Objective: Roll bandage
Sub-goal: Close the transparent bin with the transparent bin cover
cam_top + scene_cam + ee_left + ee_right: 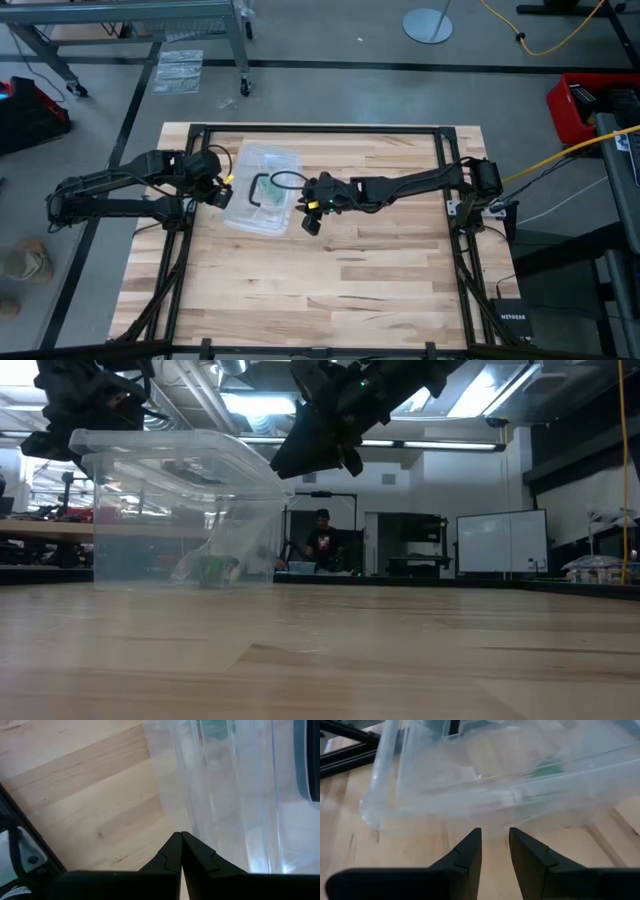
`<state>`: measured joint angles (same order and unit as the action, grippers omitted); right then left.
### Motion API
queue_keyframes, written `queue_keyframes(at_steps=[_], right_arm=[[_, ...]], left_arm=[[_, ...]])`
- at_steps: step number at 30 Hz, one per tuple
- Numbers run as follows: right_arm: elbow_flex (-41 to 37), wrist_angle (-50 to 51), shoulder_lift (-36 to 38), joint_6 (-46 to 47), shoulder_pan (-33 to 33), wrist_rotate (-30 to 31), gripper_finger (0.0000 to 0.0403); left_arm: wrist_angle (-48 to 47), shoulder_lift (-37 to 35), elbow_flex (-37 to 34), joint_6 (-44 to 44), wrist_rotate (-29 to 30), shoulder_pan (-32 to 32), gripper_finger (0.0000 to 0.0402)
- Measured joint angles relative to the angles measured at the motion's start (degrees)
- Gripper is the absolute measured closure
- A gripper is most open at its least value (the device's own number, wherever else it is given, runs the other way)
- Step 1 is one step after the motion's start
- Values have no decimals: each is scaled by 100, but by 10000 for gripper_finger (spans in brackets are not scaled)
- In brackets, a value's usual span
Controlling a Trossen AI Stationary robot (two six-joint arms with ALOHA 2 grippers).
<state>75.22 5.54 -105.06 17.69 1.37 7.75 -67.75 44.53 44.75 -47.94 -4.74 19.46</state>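
The green bandage (210,568) lies on the floor of a clear plastic bin (262,188) in the far left part of the table. It shows through the bin wall in the right wrist view (549,769). My left gripper (222,192) is shut and empty, raised beside the bin's left wall (210,795); it also shows in the left wrist view (181,840). My right gripper (310,215) is open and empty, raised beside the bin's right near corner. Its fingers (495,837) point at the bin's wall.
A dark curved handle (268,188) shows on the bin's lid. Black frame rails (452,200) run along the table's left, right and far sides. Bare wood (330,290) lies on the near side of the bin. A person (322,540) stands in the room beyond.
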Motion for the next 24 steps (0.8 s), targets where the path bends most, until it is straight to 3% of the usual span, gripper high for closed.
queue_keyframes(at_steps=[14, 24], right_arm=[[0, -225, 0, -58, -304, 71, 299], [0, -203, 0, -61, -365, 68, 299]], left_arm=[[355, 2, 0, 31, -307, -2, 401], [392, 2, 0, 4, -38, -2, 401]])
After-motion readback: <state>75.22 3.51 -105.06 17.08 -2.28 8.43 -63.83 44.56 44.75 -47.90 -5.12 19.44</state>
